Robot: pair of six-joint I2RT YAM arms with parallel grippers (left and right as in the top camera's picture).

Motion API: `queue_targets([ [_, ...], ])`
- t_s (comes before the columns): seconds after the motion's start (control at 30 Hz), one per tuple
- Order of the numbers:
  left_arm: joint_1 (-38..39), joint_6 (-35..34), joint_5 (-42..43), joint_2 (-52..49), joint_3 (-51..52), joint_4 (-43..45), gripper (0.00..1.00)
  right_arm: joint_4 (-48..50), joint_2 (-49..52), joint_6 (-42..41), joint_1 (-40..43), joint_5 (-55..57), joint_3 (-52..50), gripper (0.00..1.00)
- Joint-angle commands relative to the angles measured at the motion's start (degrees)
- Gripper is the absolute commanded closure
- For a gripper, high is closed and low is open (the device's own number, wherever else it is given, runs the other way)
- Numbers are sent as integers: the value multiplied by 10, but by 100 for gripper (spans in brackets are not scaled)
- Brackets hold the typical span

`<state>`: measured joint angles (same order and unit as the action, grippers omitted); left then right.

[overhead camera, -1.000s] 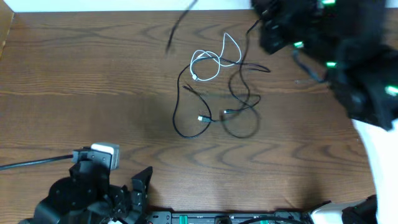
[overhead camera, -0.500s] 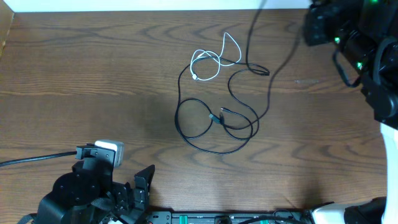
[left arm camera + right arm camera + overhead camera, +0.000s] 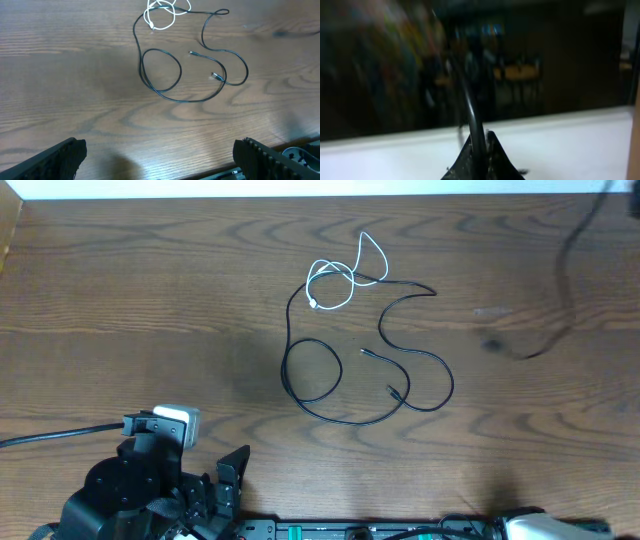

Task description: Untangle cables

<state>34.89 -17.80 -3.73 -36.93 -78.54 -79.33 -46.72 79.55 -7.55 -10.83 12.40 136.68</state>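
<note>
Right wrist view all motion blur; dark cord upper right overhead smeared, cut by top edge.

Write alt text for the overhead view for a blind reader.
A long black cable lies in loose loops at the middle of a wooden table, with a white cable coiled over its upper part. The left gripper sits at the bottom left; a blurred dark cord crosses the upper right corner.

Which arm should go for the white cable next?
Probably left. Its open fingers face the white cable and black cable; the right wrist camera points away from the table.
</note>
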Motion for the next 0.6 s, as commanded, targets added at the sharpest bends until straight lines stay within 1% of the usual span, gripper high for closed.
queue_targets([
  [0.0, -3, 1, 3, -1, 0, 1, 1, -19, -9, -11, 3, -22, 6, 99],
  [0.13, -3, 1, 3, -1, 0, 1, 1, -66, 3, 3, 3, 27, 5, 99],
  [0.33, -3, 1, 3, -1, 0, 1, 1, -70, 40, 34, 28, 117, 5, 99],
  [0.43, -3, 1, 3, -1, 0, 1, 1, -67, 59, 45, 68, 136, 5, 99],
  [0.57, -3, 1, 3, -1, 0, 1, 1, -57, 89, 46, 159, 115, 5, 99],
])
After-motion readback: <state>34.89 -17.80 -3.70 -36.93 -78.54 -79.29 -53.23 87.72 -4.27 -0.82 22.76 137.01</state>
